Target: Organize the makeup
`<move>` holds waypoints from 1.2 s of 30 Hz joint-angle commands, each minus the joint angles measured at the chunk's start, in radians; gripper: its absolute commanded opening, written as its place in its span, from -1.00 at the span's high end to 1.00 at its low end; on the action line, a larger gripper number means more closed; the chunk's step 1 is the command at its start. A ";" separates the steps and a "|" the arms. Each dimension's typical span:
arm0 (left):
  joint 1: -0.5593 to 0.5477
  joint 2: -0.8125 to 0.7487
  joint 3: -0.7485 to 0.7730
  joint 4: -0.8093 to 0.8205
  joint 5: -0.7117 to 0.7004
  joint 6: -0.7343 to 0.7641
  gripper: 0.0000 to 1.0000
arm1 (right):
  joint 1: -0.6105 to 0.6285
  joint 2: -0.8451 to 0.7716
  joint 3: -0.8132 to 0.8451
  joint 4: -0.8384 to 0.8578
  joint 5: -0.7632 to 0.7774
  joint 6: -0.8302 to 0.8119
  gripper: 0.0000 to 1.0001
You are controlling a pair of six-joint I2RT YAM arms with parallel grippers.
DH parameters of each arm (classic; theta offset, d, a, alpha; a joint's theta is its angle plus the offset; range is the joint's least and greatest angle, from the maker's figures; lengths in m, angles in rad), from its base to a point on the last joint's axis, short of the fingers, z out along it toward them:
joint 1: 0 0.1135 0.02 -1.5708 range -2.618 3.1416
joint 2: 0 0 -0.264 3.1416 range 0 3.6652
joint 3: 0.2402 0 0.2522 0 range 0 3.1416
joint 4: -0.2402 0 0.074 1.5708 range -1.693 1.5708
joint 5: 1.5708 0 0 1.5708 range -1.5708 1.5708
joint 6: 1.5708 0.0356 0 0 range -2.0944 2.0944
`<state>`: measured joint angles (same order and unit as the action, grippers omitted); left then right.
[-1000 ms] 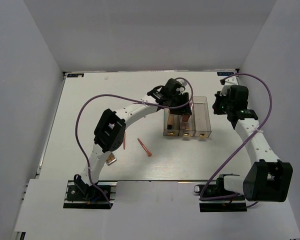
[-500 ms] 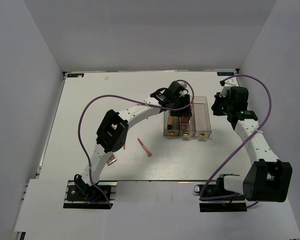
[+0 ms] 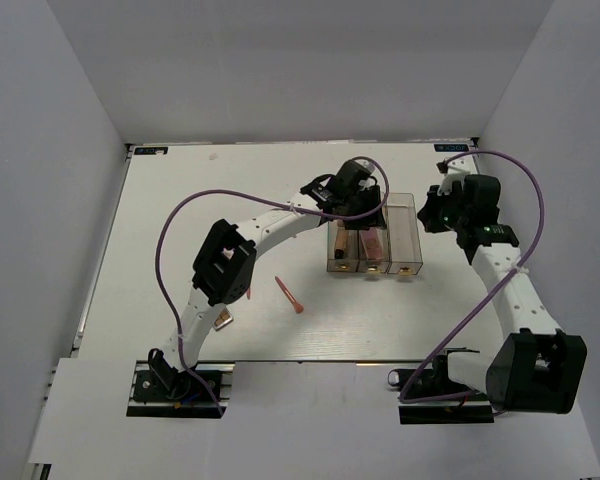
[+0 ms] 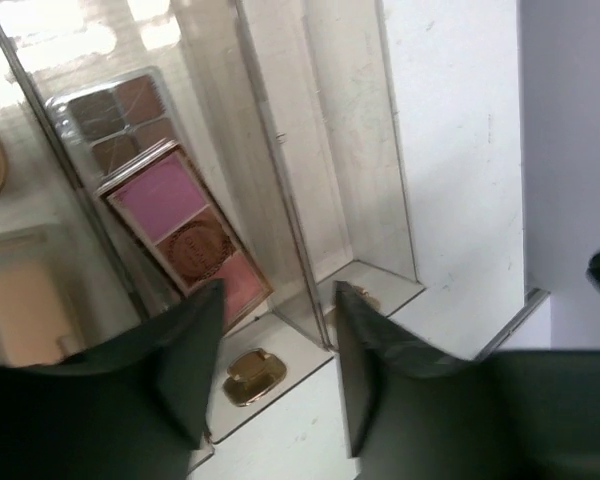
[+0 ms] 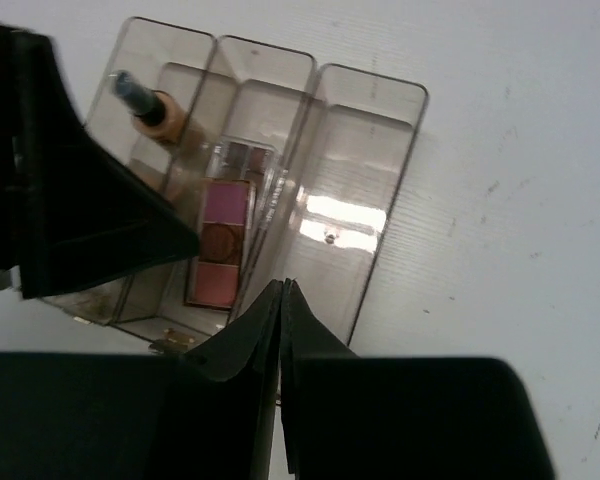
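L: left gripper point(image 4: 278, 345) jaws apart, empty, over clear boxes point(image 4: 350, 120) | R: right gripper point(image 5: 282, 300) jaws together, empty, clear of the work at frame right | pink palette point(image 4: 185, 235) leans in the middle one, resting on the brown palette point(image 4: 120, 120) behind it | salmon stick point(image 3: 289, 295) unsorted, lower centre

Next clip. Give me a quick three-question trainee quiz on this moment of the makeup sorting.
1. True or false: the right hand is shut with nothing between its fingers.
2. Seen from the top camera, which of the three clear boxes holds the pink palette? A) left end B) middle C) right end
3. Fill in: the salmon-pink stick lies on the ____, outside the boxes.
Key: 1 true; 2 B; 3 table.
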<state>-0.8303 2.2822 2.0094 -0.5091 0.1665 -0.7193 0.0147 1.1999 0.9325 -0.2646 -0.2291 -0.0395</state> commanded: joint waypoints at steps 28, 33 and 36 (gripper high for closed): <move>0.166 -1.361 -0.930 -0.479 -0.766 -0.436 -0.63 | 0.686 0.441 0.351 -0.104 -0.159 -0.369 -0.78; 0.166 -1.521 -0.916 -0.561 -0.847 -0.511 -0.63 | 0.789 0.701 0.629 -0.143 -0.159 -0.231 -0.78; 0.166 -1.595 -0.908 -0.594 -0.858 -0.517 -0.65 | 0.847 0.821 0.774 -0.150 -0.121 -0.163 -0.78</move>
<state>-0.6685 0.7120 1.0790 -1.0164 -0.6205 -1.1801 0.8143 1.9587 1.5871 -0.4095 -0.4095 -0.3119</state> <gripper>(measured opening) 0.822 0.889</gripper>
